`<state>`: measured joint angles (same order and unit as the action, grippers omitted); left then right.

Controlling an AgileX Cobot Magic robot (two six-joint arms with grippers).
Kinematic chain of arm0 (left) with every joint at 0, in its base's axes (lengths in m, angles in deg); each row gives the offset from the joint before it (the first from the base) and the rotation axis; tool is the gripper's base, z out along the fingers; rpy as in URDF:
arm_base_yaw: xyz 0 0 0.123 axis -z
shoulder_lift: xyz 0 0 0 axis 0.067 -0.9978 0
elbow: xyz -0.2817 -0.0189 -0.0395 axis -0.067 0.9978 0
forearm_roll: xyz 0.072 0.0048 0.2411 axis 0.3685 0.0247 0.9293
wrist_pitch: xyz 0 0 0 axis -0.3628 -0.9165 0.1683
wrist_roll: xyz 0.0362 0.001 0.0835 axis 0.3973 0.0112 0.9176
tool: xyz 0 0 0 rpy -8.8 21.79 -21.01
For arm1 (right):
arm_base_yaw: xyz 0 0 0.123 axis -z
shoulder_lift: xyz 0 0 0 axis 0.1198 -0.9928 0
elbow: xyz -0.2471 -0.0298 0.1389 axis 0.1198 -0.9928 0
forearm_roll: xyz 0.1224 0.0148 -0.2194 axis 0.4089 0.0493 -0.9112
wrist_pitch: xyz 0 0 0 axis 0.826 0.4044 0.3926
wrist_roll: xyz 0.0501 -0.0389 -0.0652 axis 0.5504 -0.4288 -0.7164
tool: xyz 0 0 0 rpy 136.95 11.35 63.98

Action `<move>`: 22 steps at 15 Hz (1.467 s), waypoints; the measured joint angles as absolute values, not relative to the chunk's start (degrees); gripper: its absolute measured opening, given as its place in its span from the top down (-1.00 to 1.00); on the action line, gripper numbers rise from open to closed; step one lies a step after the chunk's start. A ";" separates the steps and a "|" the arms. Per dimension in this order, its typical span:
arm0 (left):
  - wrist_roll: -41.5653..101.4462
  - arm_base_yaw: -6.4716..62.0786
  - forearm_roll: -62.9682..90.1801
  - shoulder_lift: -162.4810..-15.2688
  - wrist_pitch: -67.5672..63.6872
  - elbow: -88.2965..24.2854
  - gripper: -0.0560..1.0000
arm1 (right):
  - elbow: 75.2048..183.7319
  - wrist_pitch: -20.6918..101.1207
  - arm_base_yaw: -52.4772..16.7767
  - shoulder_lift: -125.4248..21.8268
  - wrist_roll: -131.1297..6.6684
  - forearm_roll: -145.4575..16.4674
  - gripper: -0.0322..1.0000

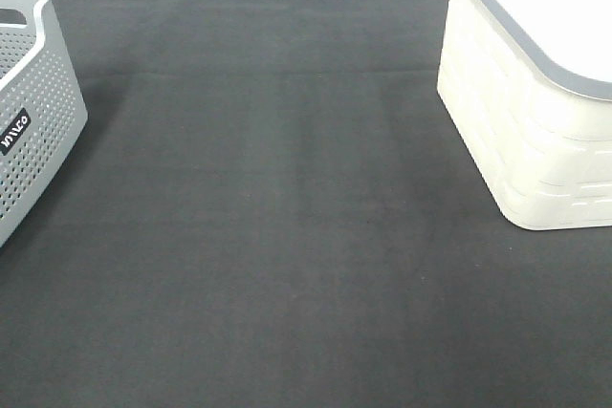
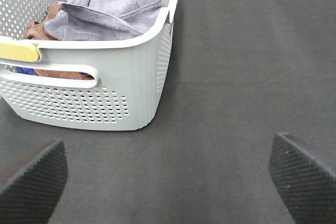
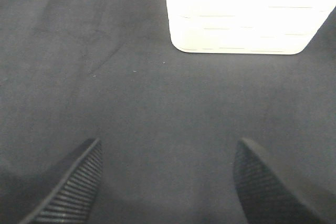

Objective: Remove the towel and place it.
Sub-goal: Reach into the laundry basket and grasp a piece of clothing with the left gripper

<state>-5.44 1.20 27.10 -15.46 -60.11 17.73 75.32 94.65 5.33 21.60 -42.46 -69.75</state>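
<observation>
The bluish-grey towel (image 2: 102, 11) lies crumpled on top of a brown cloth (image 2: 50, 17) inside the grey perforated basket (image 2: 105, 98), seen in the left wrist view. The same basket (image 1: 33, 121) stands at the left edge of the exterior high view; the towel does not show there. My left gripper (image 2: 168, 182) is open and empty over the black mat, short of the basket. My right gripper (image 3: 168, 182) is open and empty over the mat, facing the cream bin (image 3: 241, 14). Neither gripper shows in the exterior high view.
A cream bin with a grey-rimmed lid (image 1: 535, 93) stands at the right of the black mat (image 1: 287, 236). The basket has a yellow handle pad (image 2: 18, 51) and a blue item (image 2: 23, 70) showing through its handle slot.
</observation>
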 joint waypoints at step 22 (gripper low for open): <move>-4.12 1.20 25.90 -15.46 -60.11 17.73 -0.97 | 75.32 94.65 5.33 21.60 -42.46 -69.75 -0.39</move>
